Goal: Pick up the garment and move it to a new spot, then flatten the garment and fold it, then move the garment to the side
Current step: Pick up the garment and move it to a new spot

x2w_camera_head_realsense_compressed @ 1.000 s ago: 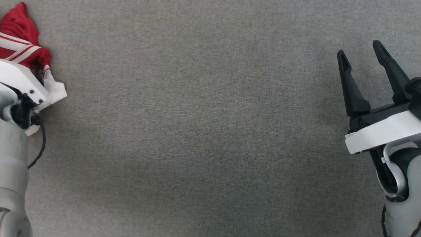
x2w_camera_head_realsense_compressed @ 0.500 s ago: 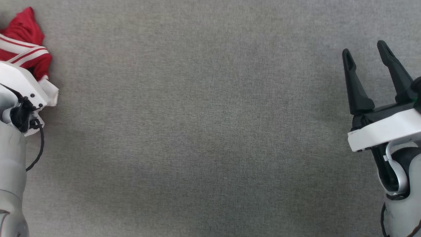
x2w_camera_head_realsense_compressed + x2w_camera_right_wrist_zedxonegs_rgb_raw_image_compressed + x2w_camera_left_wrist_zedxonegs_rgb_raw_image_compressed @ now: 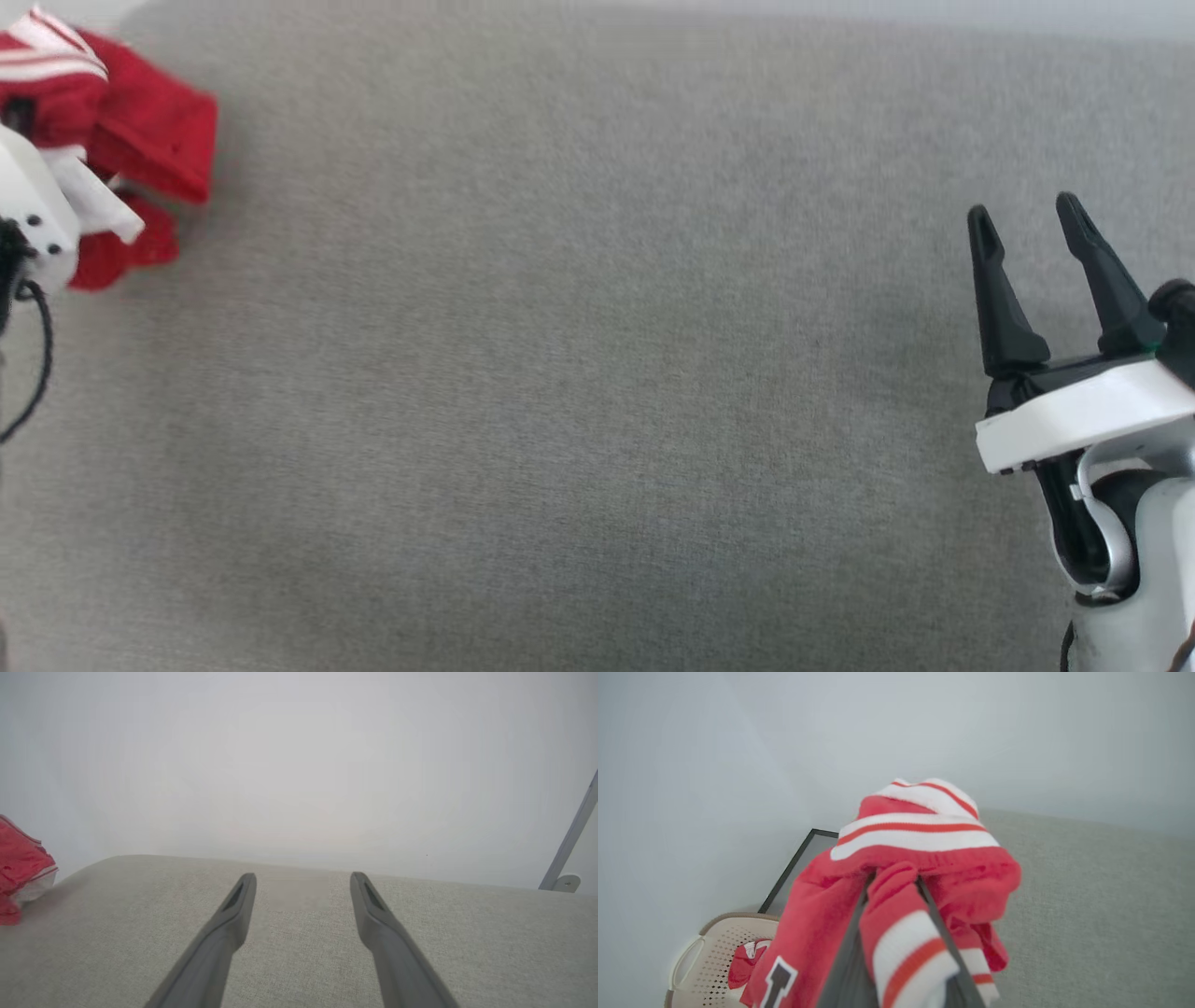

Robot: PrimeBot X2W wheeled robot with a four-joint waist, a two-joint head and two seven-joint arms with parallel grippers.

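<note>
Gripping the garment (image 3: 915,835), the left gripper (image 3: 894,877) had its two fingers nearly closed on a bunched red fold, with the rest draping down around them. A beige basket (image 3: 705,952) lay below and left of those fingers, with a separate red item inside. The right gripper (image 3: 1020,207) stood wide open and empty above the grey surface (image 3: 560,373), the garment well apart to its left.

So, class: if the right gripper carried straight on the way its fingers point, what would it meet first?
Nothing near: the right gripper points across the grey fabric surface toward the pale wall, probably first, though depth is unclear.
</note>
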